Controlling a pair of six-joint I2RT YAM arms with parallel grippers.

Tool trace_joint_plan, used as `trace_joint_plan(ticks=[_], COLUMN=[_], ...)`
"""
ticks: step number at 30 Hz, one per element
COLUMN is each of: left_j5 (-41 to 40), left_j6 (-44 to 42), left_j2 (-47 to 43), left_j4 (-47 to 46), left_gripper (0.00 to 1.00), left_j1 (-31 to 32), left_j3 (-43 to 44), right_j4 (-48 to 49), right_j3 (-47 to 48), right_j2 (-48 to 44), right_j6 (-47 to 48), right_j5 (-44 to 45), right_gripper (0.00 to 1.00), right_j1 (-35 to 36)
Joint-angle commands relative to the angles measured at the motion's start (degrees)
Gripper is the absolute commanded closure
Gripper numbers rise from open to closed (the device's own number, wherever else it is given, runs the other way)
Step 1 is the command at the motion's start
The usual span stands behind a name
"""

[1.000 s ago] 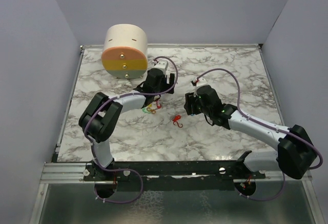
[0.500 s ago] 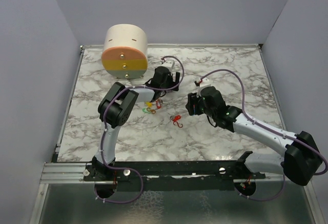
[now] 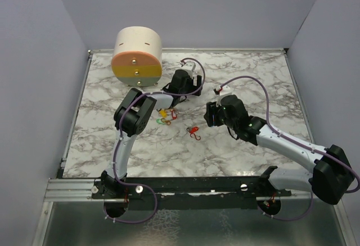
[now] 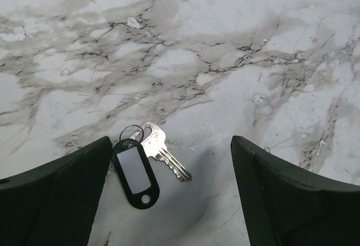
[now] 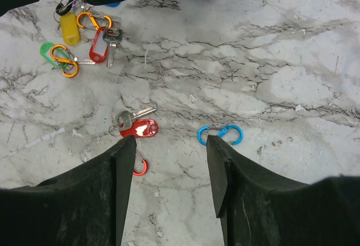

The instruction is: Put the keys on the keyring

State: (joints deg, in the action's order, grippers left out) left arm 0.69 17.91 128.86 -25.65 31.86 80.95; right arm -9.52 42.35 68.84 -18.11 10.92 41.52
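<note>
In the left wrist view a black tag (image 4: 135, 170) and a silver key (image 4: 163, 151) on a small ring lie on the marble. They sit between the wide-apart fingers of my left gripper (image 4: 171, 144), next to the left finger. My right gripper (image 5: 169, 143) hovers open and empty over the table. A red tag with its key (image 5: 136, 126) lies just beyond its left fingertip, and a blue S-clip (image 5: 220, 135) just beyond the right one. A red clip (image 5: 140, 167) peeks out beside the left finger. Several coloured keys (image 3: 166, 115) lie bunched together. Which piece is the keyring I cannot tell.
A big cream-and-orange cylinder (image 3: 136, 56) stands at the back left, close to the left arm. Purple walls enclose the marble table (image 3: 253, 71). The left gripper (image 3: 188, 81) and right gripper (image 3: 212, 113) are near each other at mid-table.
The left arm has swung its gripper to the right and farther back, past the bunch of keys. The right gripper has shifted slightly. Neither has changed its opening.
</note>
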Motion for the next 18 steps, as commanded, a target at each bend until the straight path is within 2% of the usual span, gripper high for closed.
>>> trace_joint_plan(ticks=[1,11,18], left_j5=[4.36,9.71,9.59], left_j6=[1.47,3.63,4.3], left_j2=[1.58,-1.58,-3.79], left_j4=[-0.54,-3.94,-5.89], left_gripper=[0.12,0.18,0.19], left_j1=[-0.56,-0.5,-0.04], left_j3=[0.96,-7.24,-10.88], right_j4=[-0.62,-0.24,0.1], right_j3=[0.37,0.22,0.04], right_j2=[-0.64,-0.88,-0.81], right_j6=[0.7,1.38,1.29], right_j5=[0.6,1.56,1.56], right_gripper=[0.47,0.47,0.47], right_j1=[-0.22,-0.21,-0.24])
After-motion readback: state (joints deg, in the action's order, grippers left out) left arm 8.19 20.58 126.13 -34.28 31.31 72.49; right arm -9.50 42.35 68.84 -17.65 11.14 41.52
